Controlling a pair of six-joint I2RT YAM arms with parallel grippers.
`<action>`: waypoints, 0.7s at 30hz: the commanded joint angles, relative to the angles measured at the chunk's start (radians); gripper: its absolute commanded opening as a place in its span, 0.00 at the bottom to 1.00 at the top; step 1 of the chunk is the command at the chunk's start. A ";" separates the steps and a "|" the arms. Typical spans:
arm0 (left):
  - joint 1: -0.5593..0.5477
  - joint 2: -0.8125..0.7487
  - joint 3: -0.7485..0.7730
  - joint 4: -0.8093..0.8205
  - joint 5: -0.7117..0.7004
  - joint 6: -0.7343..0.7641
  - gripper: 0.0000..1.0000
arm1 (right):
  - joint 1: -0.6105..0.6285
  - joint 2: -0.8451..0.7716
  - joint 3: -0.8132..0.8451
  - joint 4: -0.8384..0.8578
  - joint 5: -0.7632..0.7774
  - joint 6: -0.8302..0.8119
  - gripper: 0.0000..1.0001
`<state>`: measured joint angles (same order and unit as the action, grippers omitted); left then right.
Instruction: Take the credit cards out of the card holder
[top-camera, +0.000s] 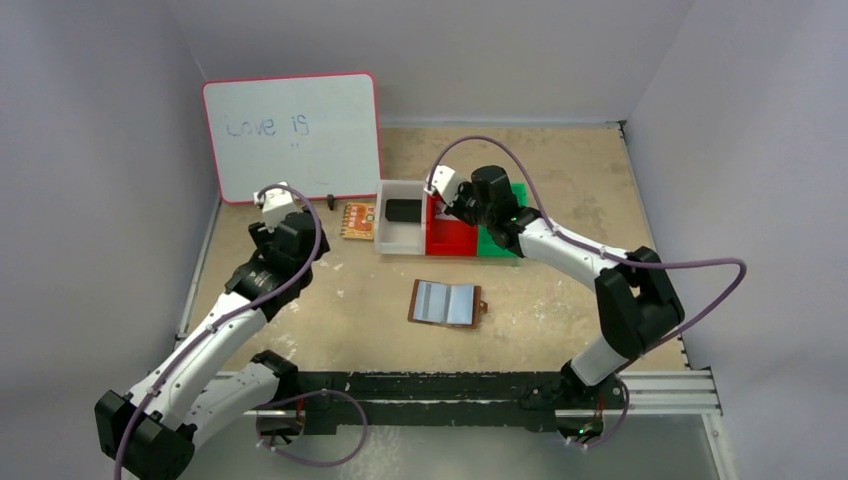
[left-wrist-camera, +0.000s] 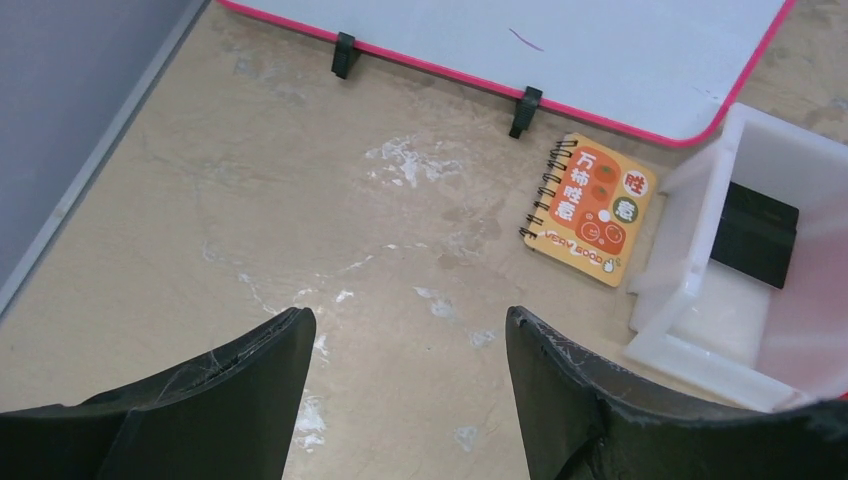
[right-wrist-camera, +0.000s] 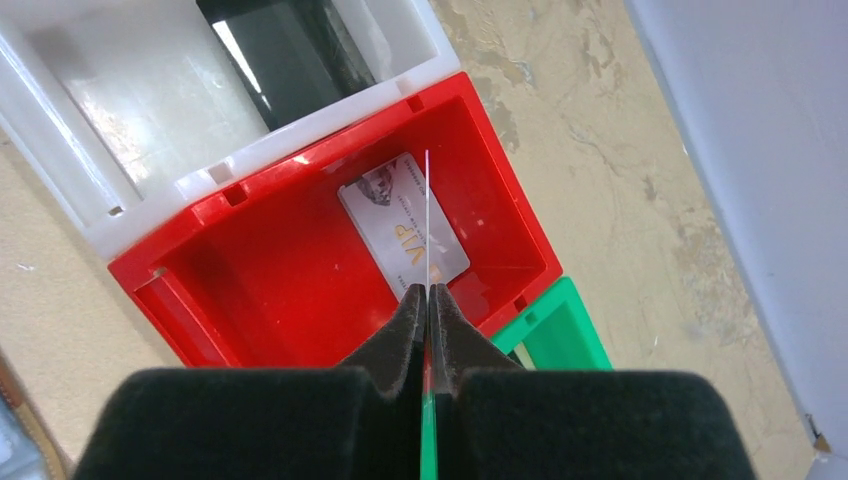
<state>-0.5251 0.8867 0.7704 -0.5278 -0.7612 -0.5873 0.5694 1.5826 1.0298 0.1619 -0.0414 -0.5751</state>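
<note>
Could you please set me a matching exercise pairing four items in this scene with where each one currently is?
Things:
1. card holder
2. VIP card
3. thin card seen edge-on
4. orange notebook

Places:
A. pinched in the right gripper
B. lying open on the table
C. flat in the red bin
D. on the table beside the white bin

Pairs: 1-B, 2-C, 3-A, 4-D
</note>
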 joint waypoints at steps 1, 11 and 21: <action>0.049 -0.006 0.005 0.062 0.121 0.069 0.70 | 0.003 0.031 0.069 -0.039 -0.029 -0.089 0.00; 0.049 -0.013 0.027 0.055 0.014 0.062 0.75 | 0.003 0.135 0.079 0.002 0.050 -0.200 0.00; 0.048 -0.005 0.037 0.036 -0.002 0.071 0.77 | 0.003 0.212 0.101 -0.011 0.055 -0.337 0.00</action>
<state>-0.4816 0.8867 0.7704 -0.5095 -0.7334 -0.5335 0.5724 1.7737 1.0760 0.1356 -0.0326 -0.8295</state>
